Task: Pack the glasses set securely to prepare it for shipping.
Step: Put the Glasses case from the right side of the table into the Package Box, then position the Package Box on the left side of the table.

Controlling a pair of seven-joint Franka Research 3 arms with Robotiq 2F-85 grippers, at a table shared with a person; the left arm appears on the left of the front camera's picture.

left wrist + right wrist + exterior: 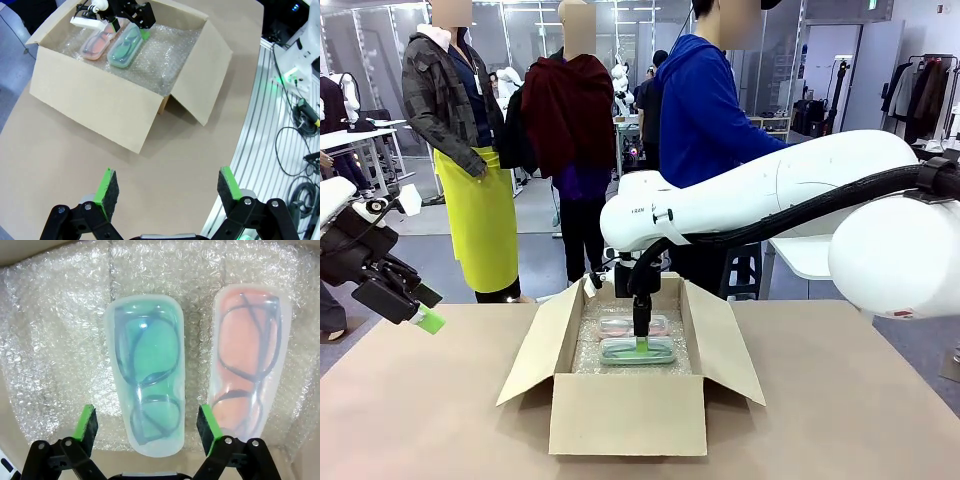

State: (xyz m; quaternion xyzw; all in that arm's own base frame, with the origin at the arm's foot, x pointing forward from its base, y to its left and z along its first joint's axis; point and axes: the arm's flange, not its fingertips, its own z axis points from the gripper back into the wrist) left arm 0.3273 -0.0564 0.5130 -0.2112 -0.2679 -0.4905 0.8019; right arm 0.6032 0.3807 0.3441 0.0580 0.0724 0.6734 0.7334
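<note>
1. Right pincer: spread wide, gripping nothing, pads either side of the near end of the mint green case, not clamped.
2. Left pincer: spread wide, empty, hanging above the worktop, well apart from the cardboard box.
3. Both cases flat inside the box on bubble wrap, side by side; pink case just beside the mint one, narrow gap between.
4. Likely step: placing done, retreat next. Lift straight up, no sideways drag on the case, stay clear of the flaps.
5. Then probably cover with wrap and fold flaps shut; risk of cases sliding loose.
6. Count: 2 cases (1 pink, 1 mint green), 1 box, 2 pincers.
</note>
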